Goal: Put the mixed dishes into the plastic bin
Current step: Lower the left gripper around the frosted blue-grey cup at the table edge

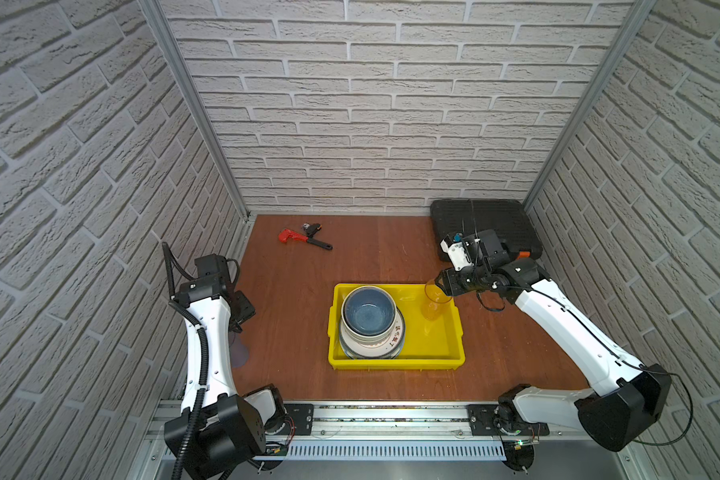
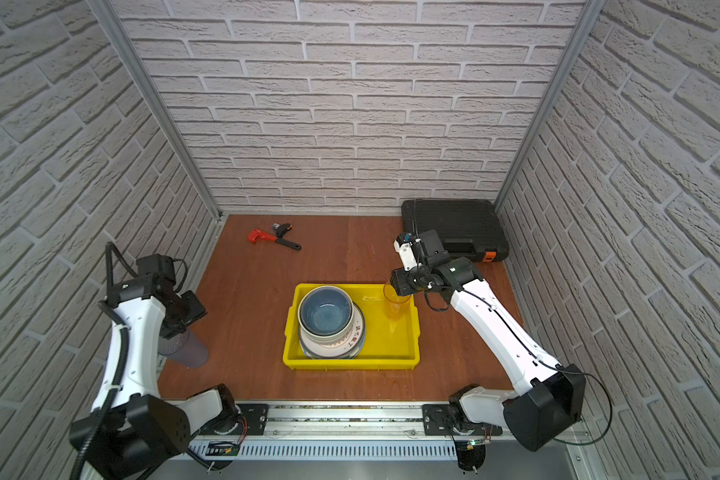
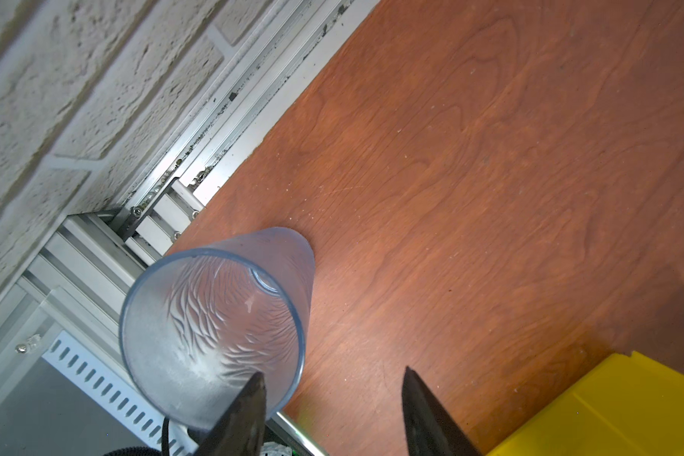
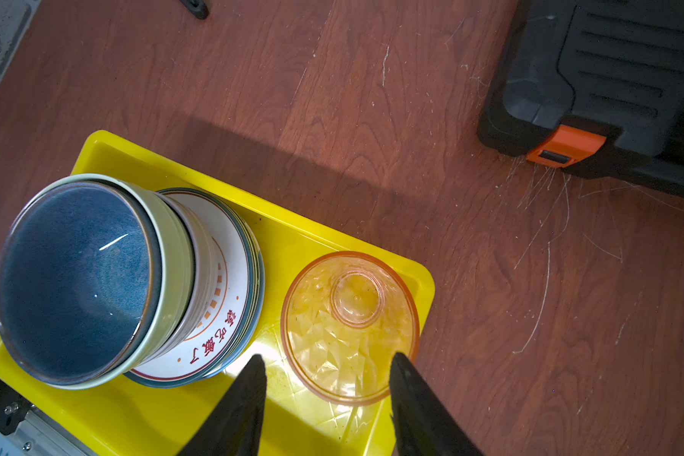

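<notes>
**Nearly done: one tumbler waits outside the bin**

The plastic bin (image 1: pixel 391 363) holds the stack of dishes. The dark-blue bowl (image 1: pixel 368 309) is on top, nested in the pale-green bowl (image 4: pixel 174 276), and a white printed plate (image 4: pixel 230 284) lies under them. In the bin's far right corner the orange tumbler (image 4: pixel 348 327) stands upright. The right gripper (image 4: pixel 326 361) is at its rim, one finger on each side. You cannot tell if it presses the tumbler or is free of it: a thin gap seems to show at one finger, while the other overlaps the rim.

What is left, by the look of it, is the blue-grey tumbler (image 3: pixel 214 323). It stands upright on the counter (image 1: pixel 287 311), well apart from the bin on its left side. The left gripper (image 3: pixel 332 379) is over it with jaws apart and holds nothing; one finger is over the rim.

In a top view the left arm covers almost all of this tumbler. You cannot count the lower plates and bowls in the stack. The wrench (image 1: pixel 304 239) and the black case (image 2: pixel 454 224) lie beyond the bin's far side.
</notes>
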